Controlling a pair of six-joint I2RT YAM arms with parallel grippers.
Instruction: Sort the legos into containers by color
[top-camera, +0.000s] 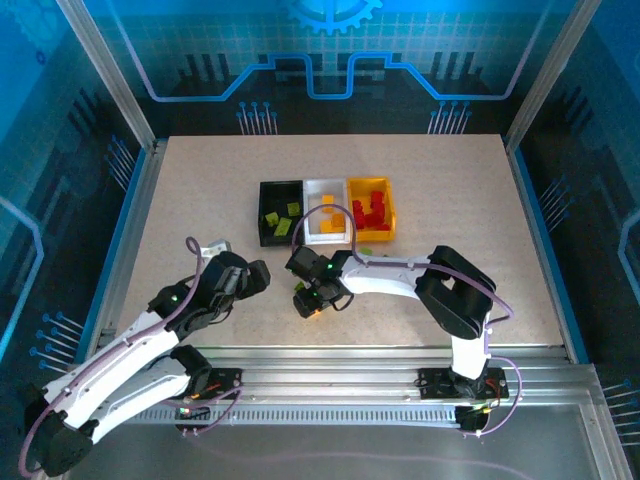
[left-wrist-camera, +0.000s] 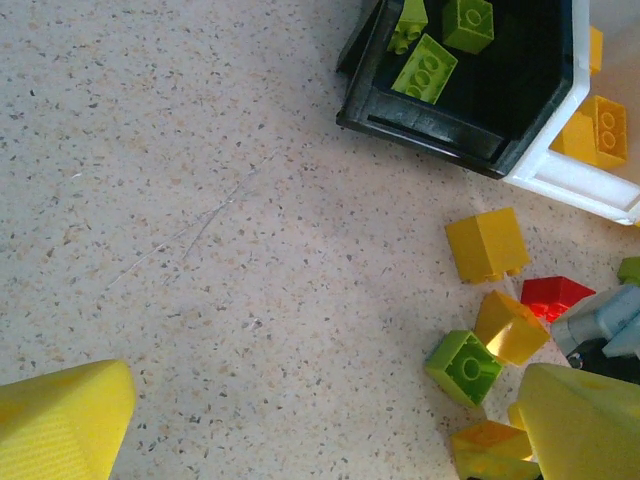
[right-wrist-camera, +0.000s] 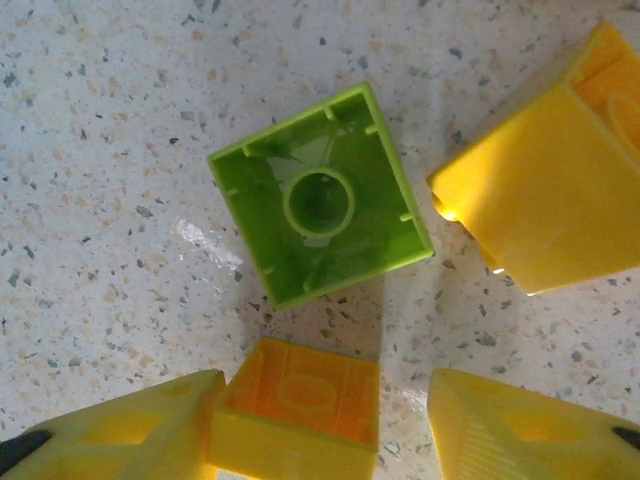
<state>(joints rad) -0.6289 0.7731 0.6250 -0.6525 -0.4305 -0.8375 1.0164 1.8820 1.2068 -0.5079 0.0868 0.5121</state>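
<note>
— Where do the bricks (left-wrist-camera: 487, 245) stand?

— Green ones are in the black bin (top-camera: 282, 184), yellow-orange in the white bin (top-camera: 325, 183), red in the yellow bin (top-camera: 368, 181). The row sits mid-table (top-camera: 200, 180), a little toward the far edge. The loose ones lie just on its near side.

— And the pincers?

— The right pincer (right-wrist-camera: 325, 395) is partly open astride a yellow brick (right-wrist-camera: 295, 410). One finger (right-wrist-camera: 150, 420) touches the brick's side and the other shows a gap, so there is no grip yet. A green brick (right-wrist-camera: 320, 205) lies hollow side up just beyond. The left pincer (left-wrist-camera: 325, 400) hangs wide and empty over bare table beside the loose pile.

— How will that brick handle?

— Light, stiff and glossy, I'd judge. It won't crush, but it may skid or twist. Take it on two flat opposite walls, square-on and low, clear of its corners and of the green neighbour.
</note>
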